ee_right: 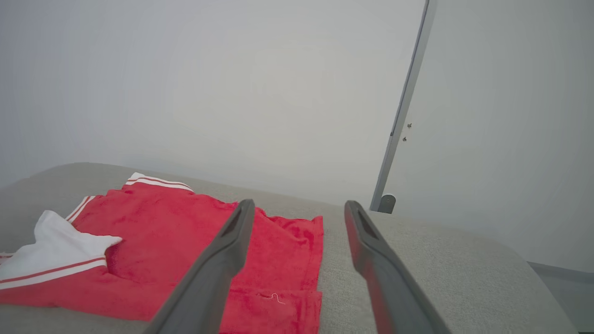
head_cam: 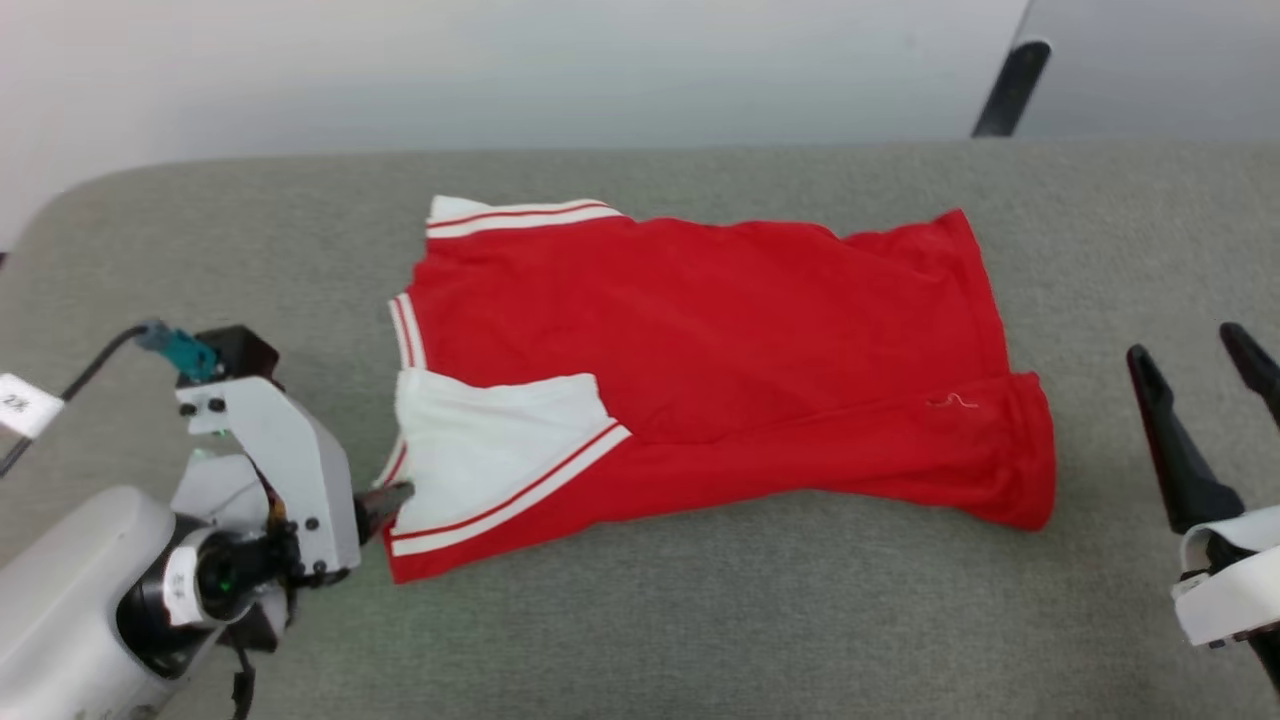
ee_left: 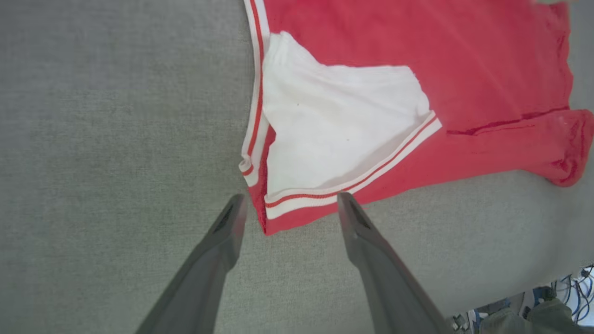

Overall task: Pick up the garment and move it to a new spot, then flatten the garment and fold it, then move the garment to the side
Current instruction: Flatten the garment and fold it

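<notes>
As the head view looks down, the garment (head_cam: 700, 330) lies in the middle of the grey surface (head_cam: 700, 620). Its plain red side is up, with no letters or number to see. Its near long edge is turned up over the red body. A white sleeve (head_cam: 500, 440) with red stripes lies folded on top at the left. The left end effector (head_cam: 388, 503) sits low at the garment's near left corner, right by the sleeve's striped edge. The right end effector (head_cam: 1187, 347) waits well off to the right, fingers spread, holding nothing.

In the left wrist view, the left end effector (ee_left: 291, 197) has its two fingers spread wide, one on each side of the garment's corner. The tips look very close to the cloth, but I cannot tell if they touch it. They are not pinching it.

In the right wrist view, the right end effector (ee_right: 299, 202) is spread too and up off the surface. The hem end of the garment (ee_right: 185, 232) lies below and in front of it.

I think the garment is in its new spot and mostly flat, and the folding has begun. One long side and a sleeve are folded in. More folds seem to be left, and then the move to the side. The next grab looks likely at that near left corner.
</notes>
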Available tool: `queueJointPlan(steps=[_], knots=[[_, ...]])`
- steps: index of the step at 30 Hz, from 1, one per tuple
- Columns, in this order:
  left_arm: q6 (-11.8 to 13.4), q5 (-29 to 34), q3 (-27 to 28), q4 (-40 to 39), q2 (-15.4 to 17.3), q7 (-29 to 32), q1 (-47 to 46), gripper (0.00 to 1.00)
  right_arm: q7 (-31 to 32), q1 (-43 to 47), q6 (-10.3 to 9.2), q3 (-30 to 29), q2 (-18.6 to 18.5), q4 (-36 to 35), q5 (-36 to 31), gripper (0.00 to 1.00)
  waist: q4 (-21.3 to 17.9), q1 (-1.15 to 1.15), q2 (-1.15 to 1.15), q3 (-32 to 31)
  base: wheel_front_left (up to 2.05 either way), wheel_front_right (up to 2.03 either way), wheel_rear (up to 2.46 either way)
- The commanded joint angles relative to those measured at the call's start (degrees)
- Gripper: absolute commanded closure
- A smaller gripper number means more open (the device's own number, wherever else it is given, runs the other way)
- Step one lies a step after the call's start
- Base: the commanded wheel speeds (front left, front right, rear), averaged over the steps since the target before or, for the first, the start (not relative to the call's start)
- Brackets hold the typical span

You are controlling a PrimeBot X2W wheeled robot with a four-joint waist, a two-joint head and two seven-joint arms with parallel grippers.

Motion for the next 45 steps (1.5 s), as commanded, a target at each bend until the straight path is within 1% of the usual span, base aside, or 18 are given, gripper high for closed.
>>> queueJointPlan(steps=[1, 6, 10, 16, 19, 22, 23, 24, 25, 27, 29, 34, 36, 37, 39, 40, 42, 45], knots=[[0.31, 0.09, -0.50, 0.99, 0.32, 0.98, -0.16, 0.00, 0.24, -0.10, -0.08, -0.57, 0.52, -0.27, 0.29, 0.00, -2.04, 0.00, 0.00, 2.06, 0.00, 0.00, 0.00], [-0.23, -1.39, -1.49, 5.88, -0.39, 4.67, -1.16, 0.00, 0.10, -0.31, -0.08, -1.93, 1.16, -0.58, 1.01, 0.00, -3.87, 0.00, 0.00, 4.13, 0.00, 0.00, 0.00], [-1.19, -1.83, -2.02, 9.70, -1.03, 5.95, -1.53, 0.00, -0.04, -0.49, -0.07, -2.46, 1.41, -0.71, 1.28, 0.00, -4.91, 0.00, 0.00, 5.55, 0.00, 0.00, 0.00], [-2.94, -0.41, -4.24, 16.89, -2.45, 7.01, -1.91, 0.00, 0.21, -1.16, -0.08, -2.70, 1.73, -1.06, 1.72, 0.00, -5.62, 0.00, 0.00, 7.05, 0.00, 0.00, 0.00], [-3.42, -1.39, -4.65, 20.20, -4.04, 7.71, -1.59, 0.00, 0.52, -1.30, -0.07, -2.85, 1.83, -1.29, 1.90, 0.00, -5.73, 0.00, 0.00, 7.40, 0.00, 0.00, 0.00], [-3.67, -1.59, -5.52, 21.45, -4.86, 8.90, -1.50, 0.00, 0.92, -1.37, -0.08, -2.96, 2.04, -1.41, 2.08, 0.00, -5.70, 0.00, 0.00, 7.50, 0.00, 0.00, 0.00], [-3.89, -2.17, -5.57, 21.79, -5.34, 9.39, -1.35, 0.19, 1.13, -1.38, -0.08, -3.09, 2.05, -1.48, 2.09, 0.00, -5.63, 0.00, 0.00, 7.53, 0.00, 0.00, 0.00], [-4.14, -2.32, -5.65, 21.88, -5.82, 9.84, -1.38, 0.55, 1.38, -1.38, -0.08, -3.14, 2.08, -1.62, 2.17, 0.00, -5.53, 0.00, 0.00, 7.56, 0.00, 0.00, 0.00], [-4.68, -2.16, -5.98, 21.87, -6.11, 10.19, -1.50, 1.00, 1.66, -1.34, -0.08, -3.22, 2.23, -1.67, 2.44, 0.00, -5.40, 0.00, 0.00, 7.57, 0.00, 0.00, 0.00], [-5.01, -1.98, -6.02, 22.15, -6.31, 10.15, -2.01, 1.00, 2.56, -1.17, -0.07, -3.23, 2.18, -1.60, 2.68, 0.00, -5.13, 0.00, 0.00, 7.53, 0.00, 0.00, 0.00], [-5.62, -1.13, -5.52, 22.25, -6.06, 8.83, -3.32, 1.00, 3.63, -0.95, -0.08, -3.25, 2.19, -1.45, 3.23, 0.00, -4.79, 0.00, 0.00, 7.49, 0.00, 0.00, 0.00], [-7.49, -0.03, -4.60, 22.97, -6.15, 6.54, -5.53, 1.00, 8.04, -0.80, -0.08, -2.47, 1.52, -0.73, 4.65, 0.00, -4.04, 0.00, 0.00, 6.93, 0.00, 0.00, 0.00], [-8.02, 0.40, -4.79, 23.38, -6.57, 6.07, -5.77, 1.00, 11.67, -0.32, -0.08, -2.41, 1.39, 0.25, 5.44, 0.00, -3.72, 0.00, 0.00, 6.52, 0.00, 0.00, 0.00], [-8.34, 0.48, -4.78, 23.57, -6.68, 5.69, -5.86, 1.00, 13.38, -0.37, -0.06, -1.73, 0.66, 0.31, 5.70, 0.00, -3.63, 0.00, 0.00, 6.39, 0.00, 0.00, 0.00], [-9.09, 0.54, -4.68, 24.00, -7.17, 5.11, -5.84, 1.00, 17.94, -0.67, -0.08, -1.82, 1.14, 1.59, 7.45, 0.00, -3.37, 0.00, 0.00, 6.07, 0.00, 0.00, 0.00], [-9.24, 0.72, -4.88, 24.18, -7.38, 5.07, -5.91, 1.00, 19.82, -1.43, -0.06, -1.31, 0.48, 1.53, 8.13, 0.00, -3.19, 0.00, 0.00, 5.98, 0.00, 0.00, 0.00], [-9.83, 0.78, -5.17, 24.53, -7.85, 5.11, -6.15, 1.00, 24.18, -2.57, -0.08, -1.65, 0.27, 2.88, 9.41, 0.00, -2.84, 0.00, 0.00, 5.92, 0.00, 0.00, 0.00], [-10.37, 1.24, -5.47, 24.78, -8.66, 4.97, -6.86, 1.00, 30.44, -4.38, -0.07, -1.75, -0.52, 5.01, 9.97, 0.00, -2.00, 0.00, 0.00, 6.25, 0.00, 0.00, 0.00]])
